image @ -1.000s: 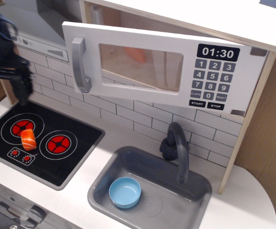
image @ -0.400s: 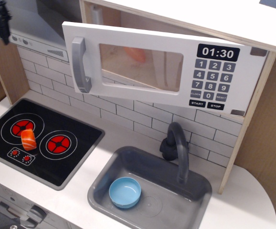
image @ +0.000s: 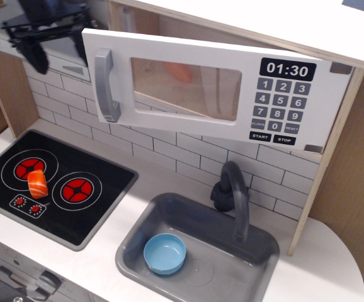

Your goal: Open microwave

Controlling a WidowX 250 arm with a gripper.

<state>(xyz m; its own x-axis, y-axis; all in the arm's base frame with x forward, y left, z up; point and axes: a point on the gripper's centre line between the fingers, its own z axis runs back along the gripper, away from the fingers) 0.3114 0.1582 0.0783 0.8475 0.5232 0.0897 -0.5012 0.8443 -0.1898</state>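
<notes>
While the microwave (image: 216, 94) door hangs ajar, gripper (image: 59, 45) just left of it, fingers seemingly spread wide, empty.

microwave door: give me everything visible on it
The microwave door is white painted wood, swung partly open on its right side. A grey vertical bar handle sits at its left, a clear window in the middle showing something orange inside, and a black 01:30 display over a dark keypad at right. The gripper hovers just left, not touching.

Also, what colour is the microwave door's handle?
Grey: the handle on the white microwave, clearest in the only camera view.
</notes>
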